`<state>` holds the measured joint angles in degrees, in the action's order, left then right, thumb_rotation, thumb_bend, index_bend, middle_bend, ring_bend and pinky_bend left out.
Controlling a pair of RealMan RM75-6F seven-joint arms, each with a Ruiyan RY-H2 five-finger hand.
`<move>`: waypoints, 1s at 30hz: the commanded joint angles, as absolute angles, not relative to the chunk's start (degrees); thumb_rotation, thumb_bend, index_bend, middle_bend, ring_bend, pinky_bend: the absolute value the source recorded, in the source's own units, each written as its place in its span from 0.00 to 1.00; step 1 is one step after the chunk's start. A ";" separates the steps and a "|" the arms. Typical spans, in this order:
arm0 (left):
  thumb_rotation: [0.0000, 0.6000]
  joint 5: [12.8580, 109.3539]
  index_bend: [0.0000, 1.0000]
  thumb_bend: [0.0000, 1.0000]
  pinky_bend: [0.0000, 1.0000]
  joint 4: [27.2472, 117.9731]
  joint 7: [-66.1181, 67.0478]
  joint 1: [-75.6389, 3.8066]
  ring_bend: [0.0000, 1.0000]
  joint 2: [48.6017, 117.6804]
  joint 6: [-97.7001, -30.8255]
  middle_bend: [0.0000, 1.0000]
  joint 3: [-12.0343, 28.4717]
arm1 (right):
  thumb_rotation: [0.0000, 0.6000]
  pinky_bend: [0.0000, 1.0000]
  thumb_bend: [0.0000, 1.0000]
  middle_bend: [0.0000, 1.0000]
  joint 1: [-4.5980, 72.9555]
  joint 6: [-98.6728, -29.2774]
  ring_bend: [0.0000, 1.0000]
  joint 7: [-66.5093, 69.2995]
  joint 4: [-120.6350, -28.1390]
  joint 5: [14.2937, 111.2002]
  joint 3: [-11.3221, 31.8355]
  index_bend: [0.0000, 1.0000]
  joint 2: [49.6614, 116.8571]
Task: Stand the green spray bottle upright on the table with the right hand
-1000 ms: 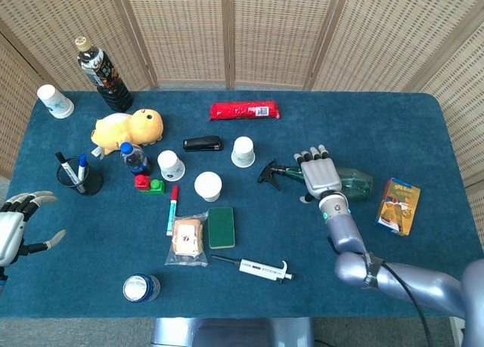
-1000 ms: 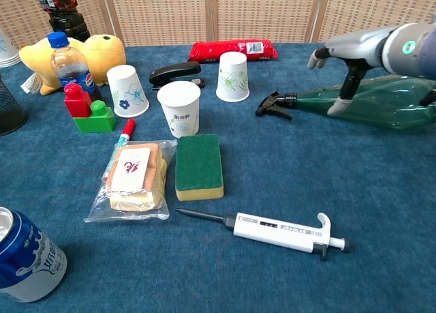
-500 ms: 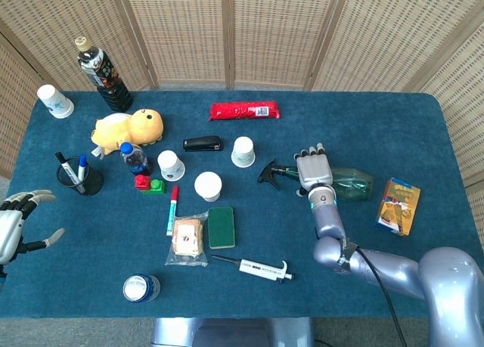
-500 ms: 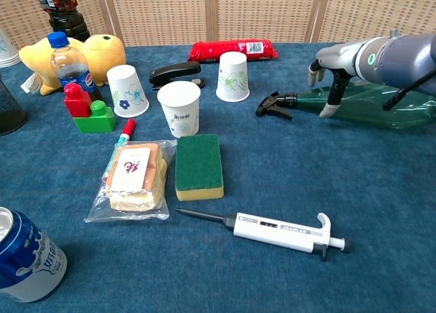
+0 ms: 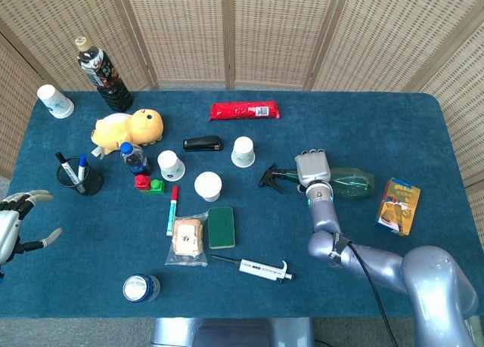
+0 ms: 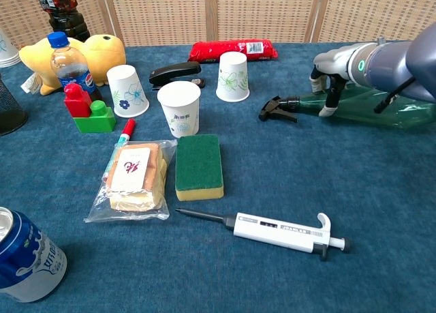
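My right hand (image 5: 314, 168): draped over the bottle's neck, grip unclear.
Green spray bottle (image 5: 349, 183): lying flat, nozzle pointing to 9 o'clock.
My left hand (image 5: 13, 222): fingers spread, holding nothing.

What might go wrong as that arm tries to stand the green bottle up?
The right hand lies over the neck end of the lying spray bottle, so the smooth body may slip or roll from the fingers. Swinging it upright, the black trigger points toward the paper cup and might knock it. The orange box lies near the base end.
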<state>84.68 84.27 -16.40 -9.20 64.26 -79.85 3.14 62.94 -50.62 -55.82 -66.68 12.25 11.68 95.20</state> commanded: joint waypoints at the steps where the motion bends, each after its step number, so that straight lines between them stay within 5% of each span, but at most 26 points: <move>1: 0.79 84.75 0.28 0.28 0.19 84.26 -16.50 -9.21 0.25 64.21 -79.94 0.27 3.17 | 1.00 0.34 0.32 0.34 62.89 -50.15 0.26 -55.55 -65.95 12.22 11.68 0.44 95.51; 10: 0.80 85.10 0.28 0.28 0.20 84.12 -16.71 -9.30 0.27 64.38 -80.34 0.27 3.27 | 1.00 0.59 0.36 0.54 62.05 -49.13 0.49 -52.43 -66.01 14.74 12.32 0.63 94.80; 20: 0.79 85.03 0.28 0.28 0.27 83.72 -17.20 -9.06 0.30 64.78 -81.23 0.28 3.58 | 1.00 0.60 0.36 0.57 57.63 -49.83 0.51 -39.91 -71.34 24.54 15.32 0.66 90.09; 30: 0.81 86.09 0.28 0.28 0.31 84.74 -16.34 -8.55 0.30 64.94 -84.03 0.29 4.11 | 1.00 0.61 0.35 0.57 47.74 -51.85 0.51 -12.15 -79.74 35.61 24.99 0.66 82.58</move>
<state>85.81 84.50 -16.76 -8.73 64.87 -83.51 4.04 52.47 -50.98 -22.66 -76.25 30.61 20.50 85.79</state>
